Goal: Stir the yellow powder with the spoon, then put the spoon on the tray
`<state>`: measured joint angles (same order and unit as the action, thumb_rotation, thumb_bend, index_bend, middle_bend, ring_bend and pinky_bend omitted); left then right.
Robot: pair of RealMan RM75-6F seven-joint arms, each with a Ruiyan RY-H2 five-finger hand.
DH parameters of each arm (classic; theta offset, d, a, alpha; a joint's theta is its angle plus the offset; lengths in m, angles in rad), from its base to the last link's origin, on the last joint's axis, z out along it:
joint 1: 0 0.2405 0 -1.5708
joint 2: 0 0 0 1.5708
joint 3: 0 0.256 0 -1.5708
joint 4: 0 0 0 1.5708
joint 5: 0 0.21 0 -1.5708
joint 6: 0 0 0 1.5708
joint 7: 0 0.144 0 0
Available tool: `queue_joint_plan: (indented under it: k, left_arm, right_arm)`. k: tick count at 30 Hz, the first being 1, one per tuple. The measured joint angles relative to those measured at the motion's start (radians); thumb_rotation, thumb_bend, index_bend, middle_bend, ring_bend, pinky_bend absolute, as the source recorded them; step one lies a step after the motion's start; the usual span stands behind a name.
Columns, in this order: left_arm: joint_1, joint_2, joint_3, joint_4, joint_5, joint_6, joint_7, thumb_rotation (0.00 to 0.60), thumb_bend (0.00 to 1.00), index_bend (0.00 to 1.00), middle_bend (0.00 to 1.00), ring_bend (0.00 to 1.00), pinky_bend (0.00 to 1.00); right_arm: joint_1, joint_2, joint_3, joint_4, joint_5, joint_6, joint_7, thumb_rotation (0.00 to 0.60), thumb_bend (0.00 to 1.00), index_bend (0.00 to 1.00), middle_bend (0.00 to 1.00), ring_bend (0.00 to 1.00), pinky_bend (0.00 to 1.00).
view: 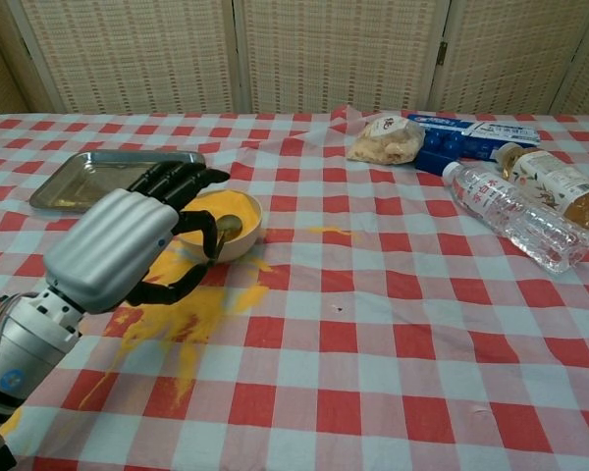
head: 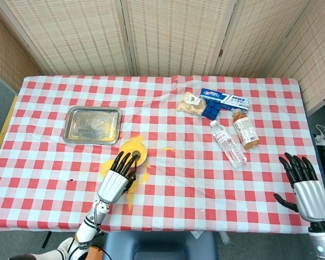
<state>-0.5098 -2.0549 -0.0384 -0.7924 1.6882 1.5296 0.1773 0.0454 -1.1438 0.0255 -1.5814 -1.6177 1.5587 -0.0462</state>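
The left hand (view: pixel 113 245) hung low over the checked worktop (view: pixel 393 334), its fingers reaching to the near rim of the bowl (view: pixel 226 222) of yellow powder (head: pixel 132 148). Its fingertips and thumb were curled around the dark spoon (view: pixel 216 232), which stood in the powder. More powder lay spilled on the cloth beside the bowl. The metal tray (head: pixel 92 124) sat just beyond, up and to the left. Well apart at the far right edge, the right hand (head: pixel 304 186) was held up with fingers spread, holding nothing. Two bottles (head: pixel 236 135), a blue box (head: pixel 223 101) and a snack bag (head: pixel 191 104) lay further back.
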Motion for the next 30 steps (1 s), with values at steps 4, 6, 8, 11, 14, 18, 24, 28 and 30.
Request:
queue_joint_plan:
  k: [4,6,8,11,14,18,24,28,30]
  left_arm:
    - [-0.002,-0.002,0.000,0.002,-0.001,-0.003,-0.002,0.600,0.42,0.53,0.08,0.00,0.05]
    - [-0.003,-0.004,-0.001,0.004,-0.003,-0.006,-0.002,0.600,0.42,0.52,0.08,0.00,0.05]
    - [-0.004,-0.005,-0.002,0.006,-0.006,-0.009,-0.002,0.600,0.42,0.52,0.08,0.00,0.04]
    - [-0.006,-0.007,-0.005,0.008,-0.009,-0.011,-0.005,0.600,0.42,0.52,0.08,0.00,0.04]
    - [-0.006,-0.008,-0.005,0.007,-0.009,-0.009,-0.008,0.600,0.42,0.53,0.08,0.00,0.04]
    - [-0.007,-0.010,-0.004,0.007,-0.007,-0.003,-0.013,0.600,0.42,0.55,0.09,0.00,0.05]
    - [-0.008,-0.015,-0.004,0.014,-0.008,-0.002,-0.028,0.600,0.42,0.56,0.10,0.00,0.05]
    - [-0.009,-0.017,-0.006,0.018,-0.013,-0.007,-0.033,0.600,0.42,0.56,0.10,0.00,0.05]
    - [-0.009,-0.018,-0.006,0.020,-0.013,-0.007,-0.033,0.600,0.42,0.56,0.10,0.00,0.05]
  right_arm:
    - [-0.001,0.001,0.001,0.000,0.000,0.002,0.001,0.600,0.06,0.00,0.00,0.00,0.00]
    - [-0.001,0.001,0.001,0.000,0.000,0.002,0.001,0.600,0.06,0.00,0.00,0.00,0.00]
    - [-0.001,0.001,0.000,0.000,0.000,0.002,0.002,0.600,0.06,0.00,0.00,0.00,0.00]
    - [-0.001,0.001,0.001,0.000,0.000,0.003,0.002,0.600,0.06,0.00,0.00,0.00,0.00]
    - [-0.001,0.002,0.001,0.000,0.000,0.002,0.002,0.600,0.06,0.00,0.00,0.00,0.00]
    - [-0.001,0.001,0.001,0.000,0.001,0.001,0.002,0.600,0.06,0.00,0.00,0.00,0.00]
    - [-0.001,0.001,0.001,0.000,0.001,0.002,0.002,0.600,0.06,0.00,0.00,0.00,0.00]
    - [-0.001,0.001,0.002,0.000,0.001,0.002,0.002,0.600,0.06,0.00,0.00,0.00,0.00]
    - [-0.001,0.001,0.002,0.000,0.001,0.003,0.002,0.600,0.06,0.00,0.00,0.00,0.00]
